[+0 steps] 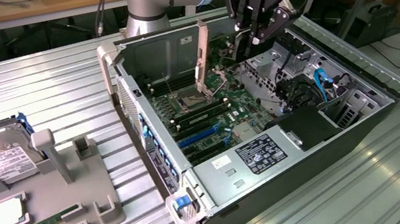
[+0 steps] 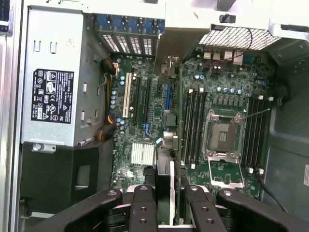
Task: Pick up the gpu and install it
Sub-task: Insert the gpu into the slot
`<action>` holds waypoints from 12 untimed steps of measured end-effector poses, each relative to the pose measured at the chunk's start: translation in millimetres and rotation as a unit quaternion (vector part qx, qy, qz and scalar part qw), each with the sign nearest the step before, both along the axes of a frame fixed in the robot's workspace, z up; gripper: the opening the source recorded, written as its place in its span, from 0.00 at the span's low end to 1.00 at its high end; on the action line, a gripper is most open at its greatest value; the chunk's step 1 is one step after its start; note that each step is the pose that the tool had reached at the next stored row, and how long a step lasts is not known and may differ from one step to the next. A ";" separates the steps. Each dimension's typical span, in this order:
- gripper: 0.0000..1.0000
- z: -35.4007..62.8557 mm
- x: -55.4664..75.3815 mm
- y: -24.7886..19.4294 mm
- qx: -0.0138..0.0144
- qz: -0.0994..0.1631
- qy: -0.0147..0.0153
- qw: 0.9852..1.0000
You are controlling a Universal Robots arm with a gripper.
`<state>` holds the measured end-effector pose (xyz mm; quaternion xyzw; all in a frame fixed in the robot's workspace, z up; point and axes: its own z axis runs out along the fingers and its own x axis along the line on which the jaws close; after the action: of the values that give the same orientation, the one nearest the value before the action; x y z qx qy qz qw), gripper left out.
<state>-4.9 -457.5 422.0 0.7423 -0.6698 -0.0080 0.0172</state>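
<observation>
Your gripper (image 2: pixel 166 203) pinched the gpu (image 2: pixel 164 186) edge-on above the motherboard (image 2: pixel 145 111); install step underway, lining card over slot needed.

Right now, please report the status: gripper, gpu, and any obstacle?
Gripper shut on gpu, held edge-on above motherboard. Open computer case below. Raised CPU socket lever stands nearby.
</observation>
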 end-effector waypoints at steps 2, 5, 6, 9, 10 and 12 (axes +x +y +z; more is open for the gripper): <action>0.27 -2.0 0.0 0.0 0.000 0.000 0.000 1.000; 0.27 -10.8 0.0 0.0 0.000 0.000 0.000 1.000; 0.27 -16.9 0.0 0.0 0.002 0.000 0.000 1.000; 0.27 -25.1 0.0 0.0 0.005 0.000 0.000 1.000; 0.27 -25.6 0.0 0.0 0.005 0.000 0.000 1.000; 0.27 -26.4 0.0 0.0 0.006 0.000 0.000 1.000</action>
<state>-4.9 -457.5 395.5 0.7424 -0.6698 -0.0118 0.0129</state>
